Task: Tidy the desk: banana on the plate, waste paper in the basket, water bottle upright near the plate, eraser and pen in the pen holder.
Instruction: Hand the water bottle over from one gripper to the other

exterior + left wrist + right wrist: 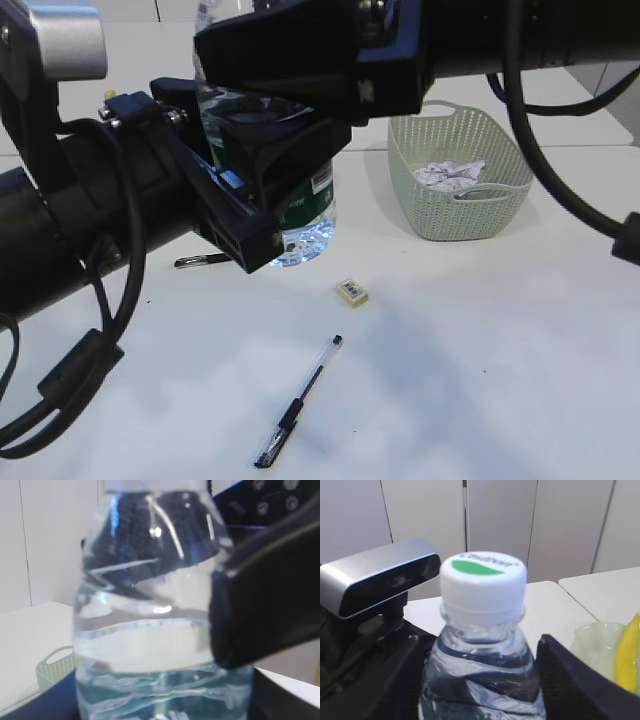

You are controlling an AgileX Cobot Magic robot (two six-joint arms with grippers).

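White cap [483, 582] shows green swoosh, blurred lettering.

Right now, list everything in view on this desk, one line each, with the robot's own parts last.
water bottle: one, clear with white cap and green label, upright at the desk's middle back, between both pincers
basket: one, pale green, back right
waste paper: one crumpled wad, white, inside the basket
eraser: one, pale yellow, in front of the bottle
pens: two, black; one lying front centre, one left of the bottle, partly hidden
plate: one, pale green, right wrist view only
banana: one, yellow, on the plate
desk: white
left pincer: black, around the bottle's body
right pincer: black, either side of the bottle's neck
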